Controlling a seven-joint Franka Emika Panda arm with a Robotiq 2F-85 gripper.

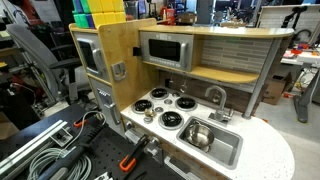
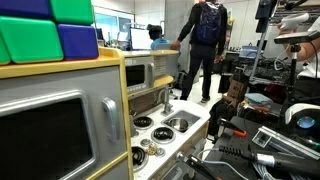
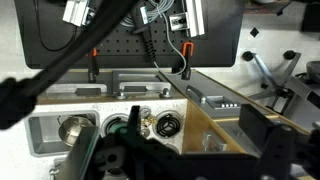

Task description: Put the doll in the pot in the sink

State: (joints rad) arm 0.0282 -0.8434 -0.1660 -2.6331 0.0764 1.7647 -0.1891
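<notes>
The white speckled worktop [image 1: 265, 152] of the toy kitchen bears four black-and-white burners [image 1: 171, 120] in a square; just beside them the sink [image 1: 226, 150] is let into it, a curved faucet [image 1: 215, 97] behind; the pot [image 1: 197, 133] sits inside the sink; the tiny tan doll [image 1: 147, 115] lies among the burners, apart from the sink.

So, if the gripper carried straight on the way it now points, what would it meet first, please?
Most likely the stove burners, which lie just beyond the gripper in the wrist view. Nothing shows in between, though depth is unclear.
</notes>
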